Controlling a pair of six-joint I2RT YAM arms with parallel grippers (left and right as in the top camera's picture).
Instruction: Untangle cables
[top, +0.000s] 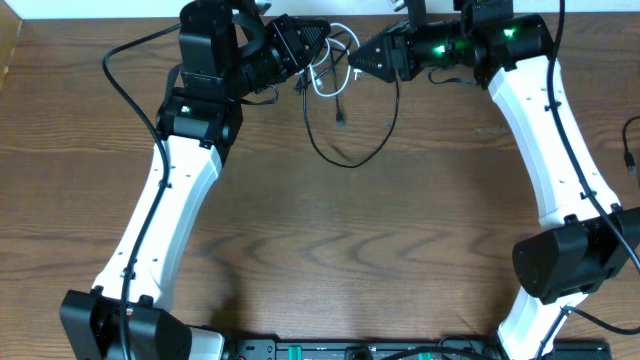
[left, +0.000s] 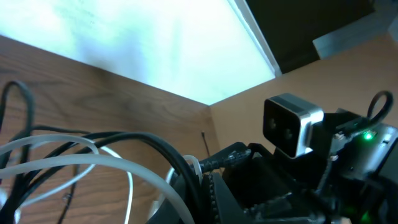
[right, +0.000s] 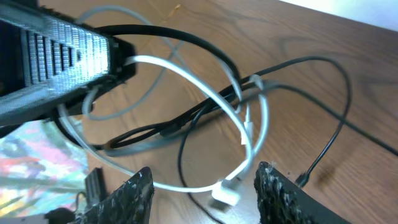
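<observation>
Overhead, the left gripper (top: 318, 46) and right gripper (top: 352, 62) meet at the far edge of the table (top: 320, 260), with the tangle between them; a black cable (top: 349, 160) hangs a long loop towards the centre, and the white cable (right: 186, 73) coils across it. The left gripper seems clamped on the white cable, though its fingers are partly hidden; the right gripper stands wide, the white plug lying ungripped between its fingers. Pulling now, with the loops crossed, would likely cinch the knot tighter, or drag a thin cord from its grip. Count: at least three cables, two black, one white; two grippers.
</observation>
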